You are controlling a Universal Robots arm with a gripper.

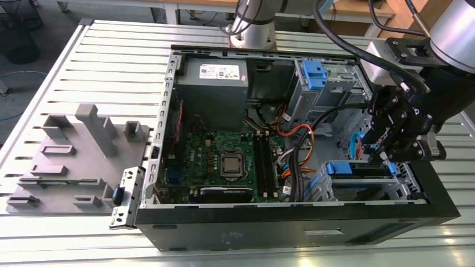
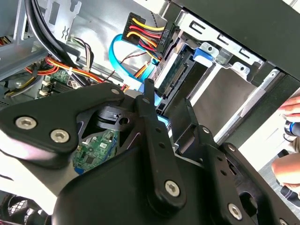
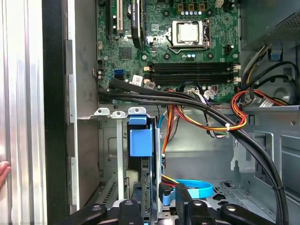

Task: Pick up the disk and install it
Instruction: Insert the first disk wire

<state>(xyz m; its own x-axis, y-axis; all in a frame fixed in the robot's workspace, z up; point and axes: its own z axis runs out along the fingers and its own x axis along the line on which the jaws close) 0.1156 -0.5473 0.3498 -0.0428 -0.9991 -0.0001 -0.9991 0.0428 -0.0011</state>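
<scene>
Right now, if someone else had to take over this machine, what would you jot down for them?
Gripper: down at the drive bay of the computer case, right at the disk; whether it grips cannot be told.
Disk: standing on edge in the bay, blue rail showing.
Done: disk is already in the bay.
Left: full seating not confirmed from these views.
Note: a person's hand is beside the case.

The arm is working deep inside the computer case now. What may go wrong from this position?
1. The blue cable and the red-yellow wires lie right beside the gripper; a move might snag them.
2. A person's hand is just outside the case; it might be struck.
3. The disk sits inside a narrow metal bay; tilted, it might jam.
</scene>
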